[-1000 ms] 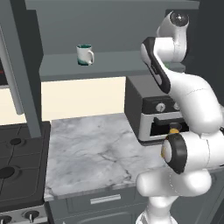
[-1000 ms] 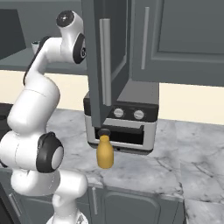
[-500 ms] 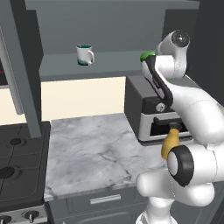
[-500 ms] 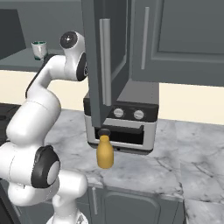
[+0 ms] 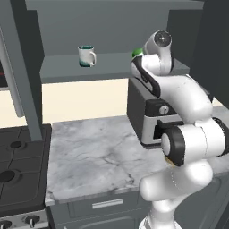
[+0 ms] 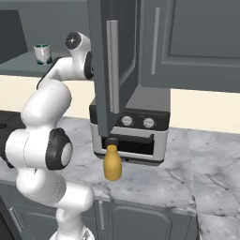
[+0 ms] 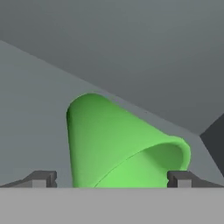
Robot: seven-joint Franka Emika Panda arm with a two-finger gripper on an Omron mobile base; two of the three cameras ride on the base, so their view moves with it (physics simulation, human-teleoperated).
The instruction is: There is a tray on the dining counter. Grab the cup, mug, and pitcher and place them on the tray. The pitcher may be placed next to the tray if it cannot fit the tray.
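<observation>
hand view: cup [image 7: 118, 144] between tool [image 7: 112, 178] tips

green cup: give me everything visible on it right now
The cup is a plain bright green tumbler, smooth and matte, with no handle and a flared, open, empty mouth. In the hand view, which rolls with the hand, it looks tilted, with its mouth at lower right, and lies on its side on a grey shelf surface. It sits between the two dark fingertips of the open gripper, which do not visibly touch it. In the left base view a green sliver shows behind the arm, up on the shelf.
</observation>
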